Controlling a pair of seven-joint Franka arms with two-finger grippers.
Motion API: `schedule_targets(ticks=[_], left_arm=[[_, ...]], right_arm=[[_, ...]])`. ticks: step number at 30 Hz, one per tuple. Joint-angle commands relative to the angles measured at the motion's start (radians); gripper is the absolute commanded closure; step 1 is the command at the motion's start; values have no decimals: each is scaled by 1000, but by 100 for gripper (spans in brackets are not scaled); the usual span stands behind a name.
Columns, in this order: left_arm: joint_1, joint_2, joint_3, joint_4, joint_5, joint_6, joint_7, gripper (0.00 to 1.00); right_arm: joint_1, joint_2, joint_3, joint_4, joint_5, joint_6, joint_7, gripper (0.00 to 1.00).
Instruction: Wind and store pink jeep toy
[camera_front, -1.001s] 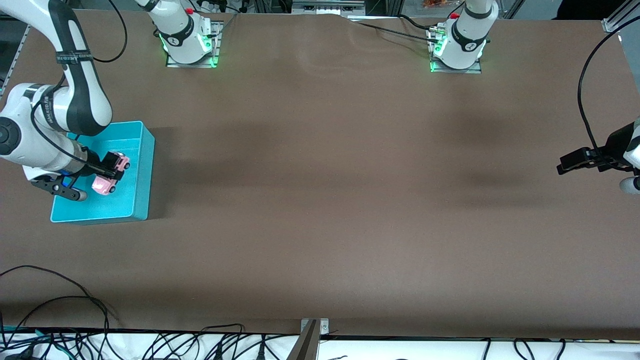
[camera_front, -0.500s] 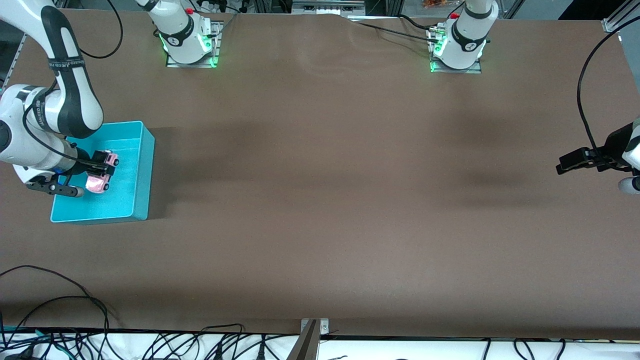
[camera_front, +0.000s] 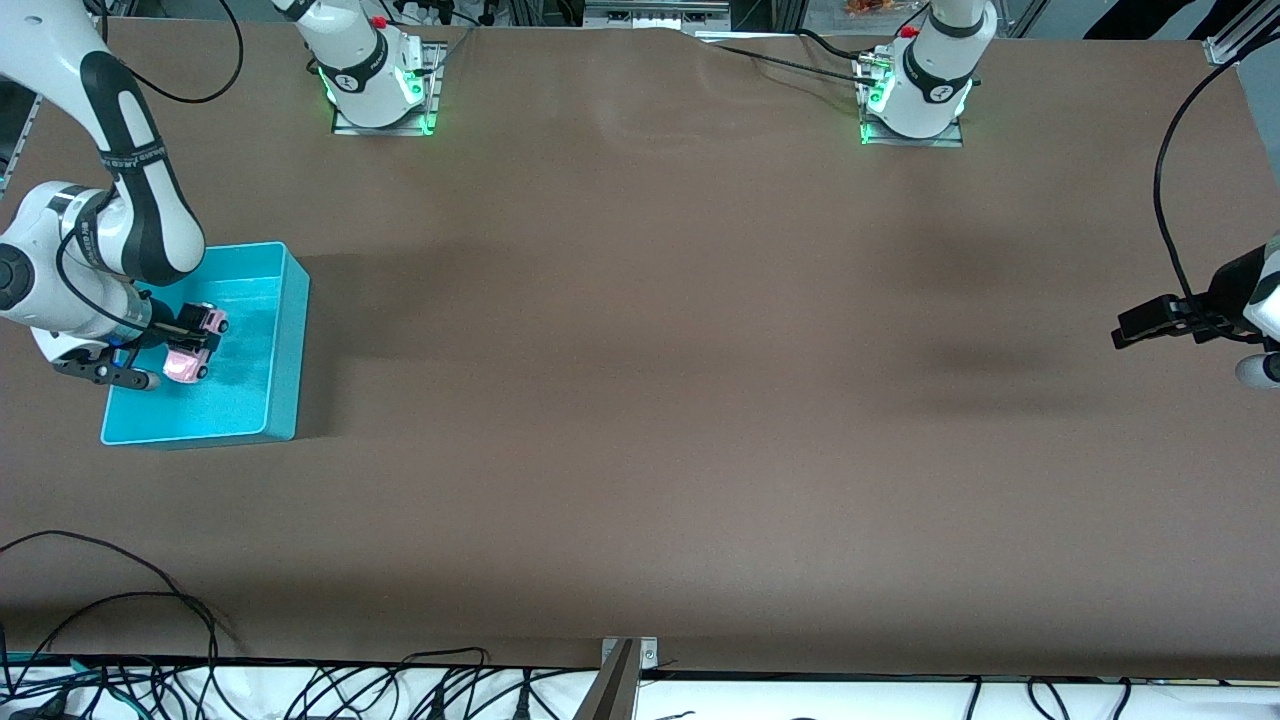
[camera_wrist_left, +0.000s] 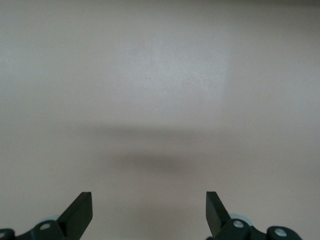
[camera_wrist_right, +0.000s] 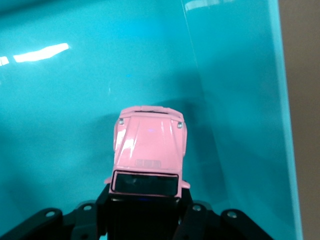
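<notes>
right gripper (camera_wrist_right: 142, 212) jaws: pink jeep toy (camera_wrist_right: 149, 150) clamped between, fills gap | around jaws: turquoise bin (camera_front: 285, 345) walls close in, room only upward | left gripper (camera_wrist_left: 149, 212) jaws: wide apart, bare brown table (camera_wrist_left: 160, 100) below

Glossy pink jeep toy (camera_wrist_right: 150, 150), shiny plastic turquoise bin (camera_wrist_right: 235, 100) — matt brown table (camera_front: 650, 400)

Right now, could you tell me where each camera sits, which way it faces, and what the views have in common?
Front view: high across the table, facing both arm bases; shows the right gripper shut on the pink jeep toy over the turquoise bin, and the left gripper waiting, open, at its end of the table.
Left wrist view: on the left wrist, facing bare table; its two fingertips show.
Right wrist view: on the right wrist, looking into the bin; its gripper holds the jeep.
Front and right wrist views share jeep and bin.
</notes>
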Motion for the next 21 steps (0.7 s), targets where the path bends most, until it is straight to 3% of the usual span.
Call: schedule_targets(ticks=[1, 3, 5, 8, 10, 13, 21], left_arm=[[8, -25, -2, -21, -26, -4, 18, 0], [8, -26, -2, -21, -26, -4, 18, 0], [8, -25, -2, -21, -26, -4, 18, 0], [8, -25, -2, -21, -26, -4, 18, 0], [8, -25, -2, -21, -26, -4, 18, 0], [8, -25, -2, -22, -26, -4, 18, 0], [8, -23, -2, -22, -28, -4, 18, 0]], right_arm=[[-30, 19, 8, -15, -21, 26, -7, 100], [-40, 27, 9, -15, -21, 30, -7, 100], [-46, 33, 11, -19, -22, 32, -7, 93], [-49, 40, 12, -22, -24, 34, -5, 66], [-49, 45, 14, -24, -24, 34, -4, 62], [-49, 48, 15, -30, -24, 37, 4, 38], [-49, 37, 31, -30, -24, 30, 9, 0]])
